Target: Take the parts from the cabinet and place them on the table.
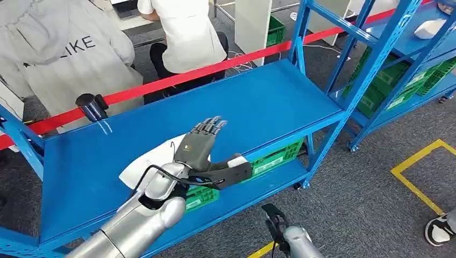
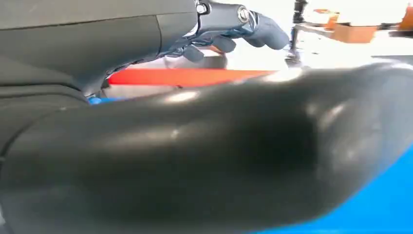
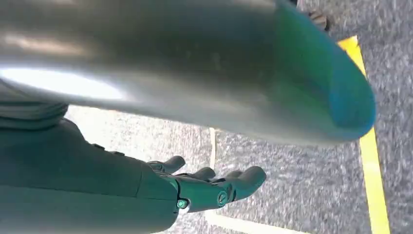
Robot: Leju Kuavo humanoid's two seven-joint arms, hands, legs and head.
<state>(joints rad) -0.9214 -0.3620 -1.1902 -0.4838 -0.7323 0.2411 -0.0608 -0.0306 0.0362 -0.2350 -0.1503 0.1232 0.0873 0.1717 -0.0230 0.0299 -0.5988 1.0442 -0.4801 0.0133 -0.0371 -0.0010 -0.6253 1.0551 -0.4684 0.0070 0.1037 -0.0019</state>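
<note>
White flat curved part (image 1: 148, 161) lies on the blue metal table (image 1: 269, 102), just beneath and behind the left hand (image 1: 201, 144) | left hand: fingers spread flat, holding nothing | right hand (image 3: 204, 187): hanging, loosely curled, empty | progress: one part apparently placed; any others not visible.

The left arm (image 1: 137, 223) is silver and rounded, with a thin black cable looping at its wrist. Its robot hand (image 1: 200, 144) is dark grey with ribbed fingers (image 1: 211, 126).
</note>
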